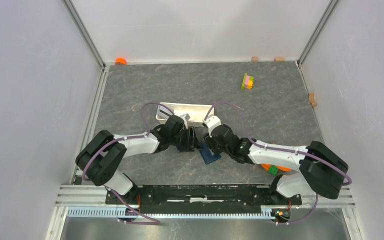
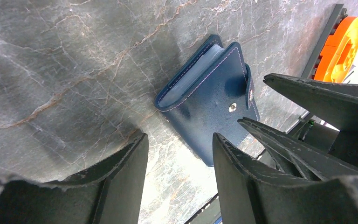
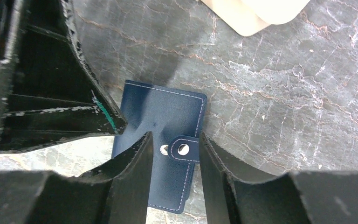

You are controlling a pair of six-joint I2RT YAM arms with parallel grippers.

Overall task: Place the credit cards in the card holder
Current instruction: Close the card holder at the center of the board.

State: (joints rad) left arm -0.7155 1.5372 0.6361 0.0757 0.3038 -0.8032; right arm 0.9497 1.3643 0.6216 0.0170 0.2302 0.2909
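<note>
The card holder [image 3: 161, 114], a dark navy folded wallet, lies on the grey marble table between the two arms. Its snap strap [image 3: 185, 149] is unfastened, with the bare stud beside it. My right gripper [image 3: 175, 135] hovers right over the wallet, its jaws apart on either side of the strap. My left gripper [image 2: 179, 137] is open beside the wallet's [image 2: 205, 100] near corner, with the wallet's edge showing between its fingers. In the top view both grippers [image 1: 192, 137] [image 1: 206, 142] meet over the wallet [image 1: 211, 156]. A credit card shows in the left end of the white tray.
A long white tray [image 1: 180, 109] lies just behind the grippers. A yellow-pink-green block stack [image 1: 248, 81] stands at the back right. An orange piece [image 1: 121, 61] sits at the back left corner, and an orange and green thing [image 1: 271, 169] sits under the right arm.
</note>
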